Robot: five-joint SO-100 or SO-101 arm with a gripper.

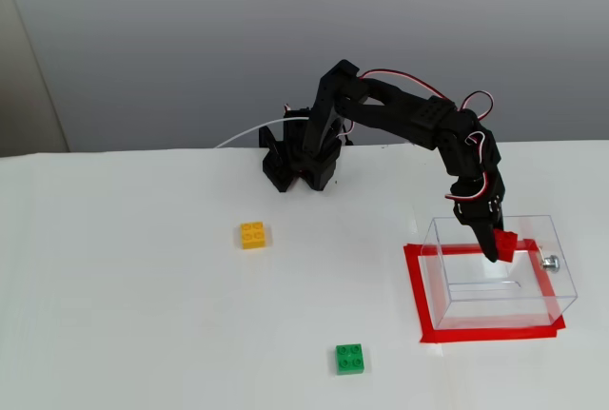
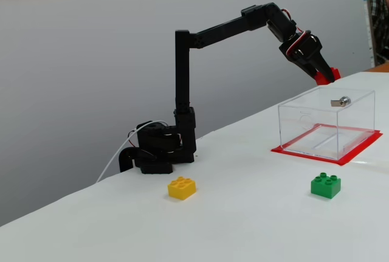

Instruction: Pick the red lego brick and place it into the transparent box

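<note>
above the transparent box (image 2: 326, 122) rim, tool (image 2: 329, 77) with red lego brick (image 1: 505, 244)

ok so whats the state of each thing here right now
gripper: shut on the red lego brick, raised over the box
red lego brick: held, off the table
transparent box: upright, open top, nothing inside, on a red tape frame
yellow brick: loose on the table
green brick: loose on the table

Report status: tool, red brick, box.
Tool shut on red brick, held above the box opening. Box empty, sitting inside red tape outline. Yellow brick and green brick off to the side, nothing in the way.
</note>
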